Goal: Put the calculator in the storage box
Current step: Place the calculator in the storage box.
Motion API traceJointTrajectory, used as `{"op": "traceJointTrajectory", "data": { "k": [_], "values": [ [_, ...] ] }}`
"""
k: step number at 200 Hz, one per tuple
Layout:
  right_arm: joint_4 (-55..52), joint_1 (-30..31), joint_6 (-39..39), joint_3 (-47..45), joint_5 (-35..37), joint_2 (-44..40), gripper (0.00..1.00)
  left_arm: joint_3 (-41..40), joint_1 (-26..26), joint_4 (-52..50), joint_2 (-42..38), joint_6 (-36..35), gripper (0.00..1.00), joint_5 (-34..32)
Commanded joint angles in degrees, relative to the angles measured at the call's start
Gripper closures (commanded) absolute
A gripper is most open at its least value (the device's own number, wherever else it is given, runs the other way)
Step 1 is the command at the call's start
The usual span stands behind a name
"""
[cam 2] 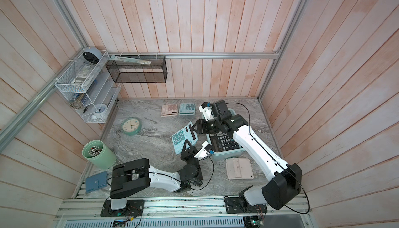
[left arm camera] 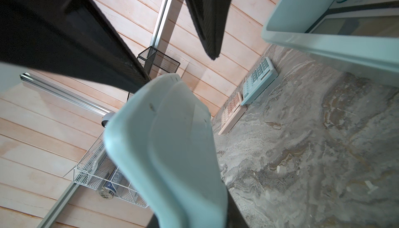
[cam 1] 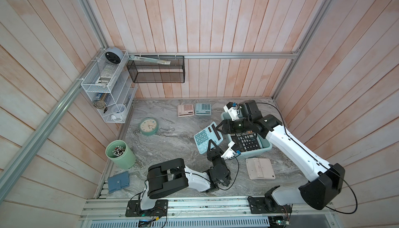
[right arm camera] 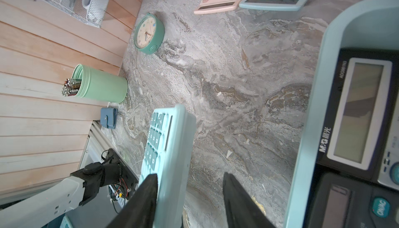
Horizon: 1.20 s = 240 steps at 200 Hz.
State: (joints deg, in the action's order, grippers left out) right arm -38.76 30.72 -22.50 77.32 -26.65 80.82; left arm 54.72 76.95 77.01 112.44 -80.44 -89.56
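A teal calculator [cam 1: 204, 139] [cam 2: 182, 137] hangs tilted above the marble table, just left of the pale teal storage box [cam 1: 267, 149] [cam 2: 228, 154]. My left gripper [cam 1: 212, 145] [cam 2: 187, 145] is shut on its near end; its pale back [left arm camera: 172, 140] fills the left wrist view. My right gripper [cam 1: 218, 127] [right arm camera: 190, 175] straddles the calculator's display end. One finger [right arm camera: 149, 185] lies against the keypad face [right arm camera: 155, 142], and the other finger [right arm camera: 233, 185] stands apart from the back, so it is open. Black calculators [cam 1: 248, 142] lie in the box.
A pink calculator [cam 1: 185, 110] and a teal one [cam 1: 203, 109] lie at the back. A face-down pale calculator [cam 1: 260, 168] lies in front of the box. At the left are a green clock [cam 1: 148, 126], a pen cup [cam 1: 119, 154], a blue wallet [cam 1: 118, 181] and a black mesh basket [cam 1: 156, 69].
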Motion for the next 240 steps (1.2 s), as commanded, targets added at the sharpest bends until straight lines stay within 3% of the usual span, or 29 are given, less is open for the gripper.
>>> {"op": "traceJointTrajectory", "data": {
  "k": [1, 10, 46, 98, 137, 163, 179, 214, 240],
  "values": [
    [1.91, 0.23, -0.25, -1.56, -5.84, 2.16, 0.60, 1.61, 0.27, 3.10, -0.73, -0.15, 0.89, -2.20],
    [1.94, 0.23, -0.35, -1.55, -6.46, 2.54, 0.65, 1.54, 0.31, 3.17, -0.73, -0.15, 0.89, -2.26],
    [2.05, 0.28, -0.35, -1.74, -7.14, 2.57, 0.69, 1.52, 0.31, 3.14, -0.65, -0.06, 0.89, -2.37],
    [-0.46, 0.28, 0.37, -1.47, -5.98, 3.62, 0.70, 2.10, 0.29, 3.14, -0.38, -0.37, 0.89, -2.45],
    [-1.34, 0.54, 0.70, -0.85, -5.69, 3.47, 0.83, 2.22, 0.31, 3.15, -0.10, -0.58, 0.89, -2.70],
    [-2.54, 0.64, 0.97, 0.01, -4.33, 3.39, 1.00, 2.53, 0.29, 3.14, -0.08, -0.77, 0.84, -2.81],
    [-2.37, 0.61, 0.72, 0.03, -2.59, 2.69, 1.00, 2.65, 0.22, 3.14, -0.03, -0.66, 0.71, -2.90],
    [-1.71, -0.71, -0.70, 0.24, 2.41, 1.27, 1.00, 2.32, -0.28, 3.14, -0.12, 0.34, 0.22, -3.34],
    [-0.08, -3.54, -2.56, -0.74, 6.44, -1.05, 1.00, 1.37, -1.24, 3.14, -0.94, 2.03, 0.04, -3.86]
  ]
}}
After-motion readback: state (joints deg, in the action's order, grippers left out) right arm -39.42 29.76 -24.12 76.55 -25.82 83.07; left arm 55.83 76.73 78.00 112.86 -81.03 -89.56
